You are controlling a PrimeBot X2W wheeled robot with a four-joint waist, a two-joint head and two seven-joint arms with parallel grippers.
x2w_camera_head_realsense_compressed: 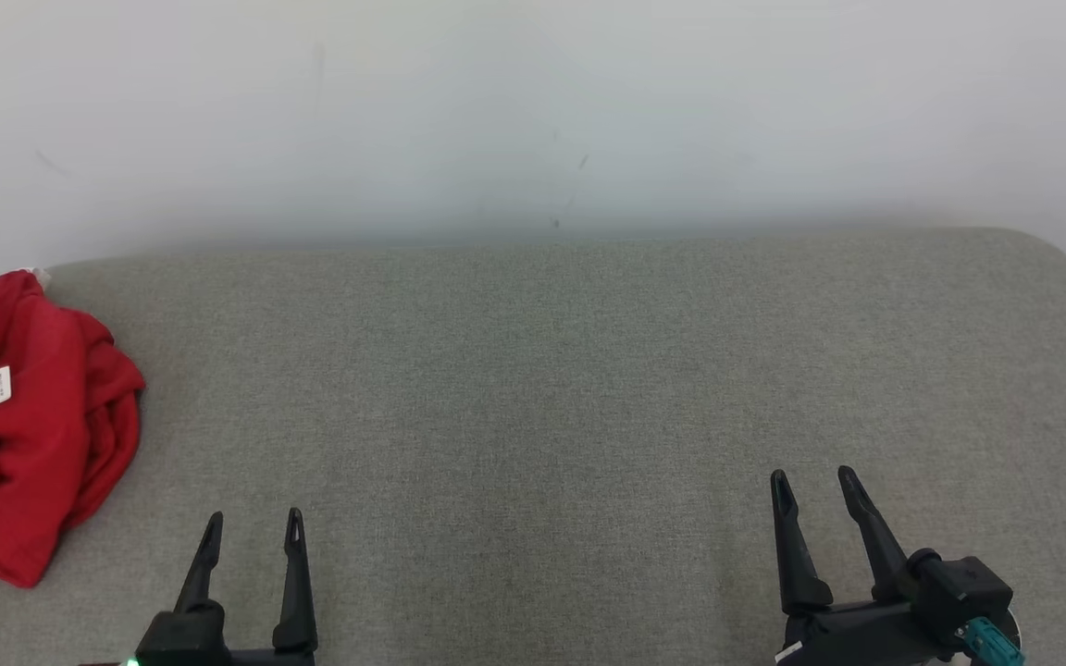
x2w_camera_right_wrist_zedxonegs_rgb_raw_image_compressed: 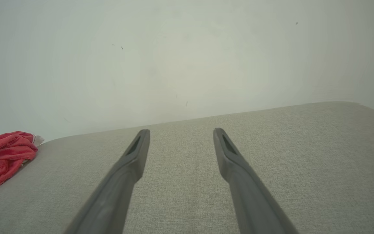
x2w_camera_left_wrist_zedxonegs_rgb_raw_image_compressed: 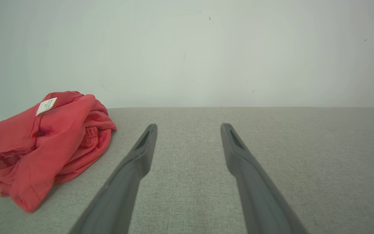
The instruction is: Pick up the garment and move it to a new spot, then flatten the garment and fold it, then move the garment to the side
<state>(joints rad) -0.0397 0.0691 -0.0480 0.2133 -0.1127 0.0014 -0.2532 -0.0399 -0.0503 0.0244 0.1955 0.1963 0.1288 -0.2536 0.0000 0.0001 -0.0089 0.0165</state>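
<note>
A crumpled red garment [x2w_camera_head_realsense_compressed: 33,435] with a small white label lies bunched at the far left of the grey fabric surface [x2w_camera_head_realsense_compressed: 533,388]. The left wrist view has the garment [x2w_camera_left_wrist_zedxonegs_rgb_raw_image_compressed: 50,143] to the left of the fingers, and the right wrist view catches the garment [x2w_camera_right_wrist_zedxonegs_rgb_raw_image_compressed: 2,156] at its left edge. My left gripper [x2w_camera_head_realsense_compressed: 252,529] hovers near the front edge, to the right of the garment, open and holding nothing. My right gripper [x2w_camera_head_realsense_compressed: 814,486] is at the lower right, far from the garment, also open and holding nothing.
A pale wall [x2w_camera_head_realsense_compressed: 533,111] rises directly behind the grey surface. The surface's back right corner [x2w_camera_head_realsense_compressed: 1051,259] is rounded, and its left edge runs under the garment.
</note>
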